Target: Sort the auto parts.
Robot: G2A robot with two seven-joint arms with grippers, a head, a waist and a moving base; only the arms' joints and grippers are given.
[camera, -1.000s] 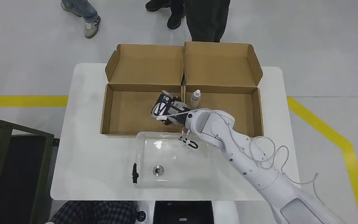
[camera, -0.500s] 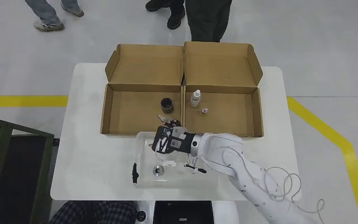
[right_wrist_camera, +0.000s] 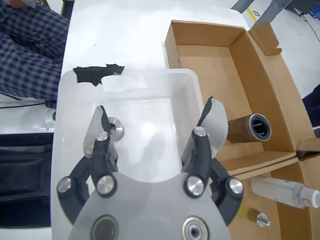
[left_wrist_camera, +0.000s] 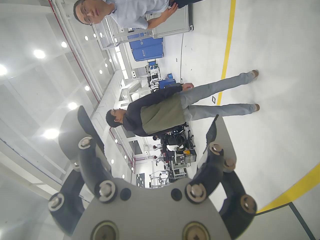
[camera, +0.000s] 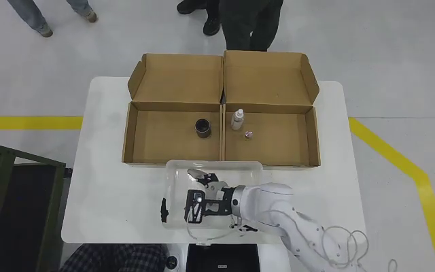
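We count three parts already sorted. A dark cylinder (camera: 202, 127) lies in the carton (camera: 160, 139) towards the table's (camera: 102, 170) far-left corner. A small bottle (camera: 237, 119) and a little metal fitting (camera: 249, 133) sit in the neighbouring carton (camera: 285, 139) towards the far-right corner.

What we judge to be left is one round silver part (right_wrist_camera: 116, 128), lying on the floor of the clear tray (right_wrist_camera: 125, 72) at the table's near edge. The right gripper (right_wrist_camera: 156, 104) hangs over that tray, spread wide and empty, with one finger just beside the silver part. The left gripper (left_wrist_camera: 147, 118) is also wide apart and carries nothing. It is turned away towards the room.
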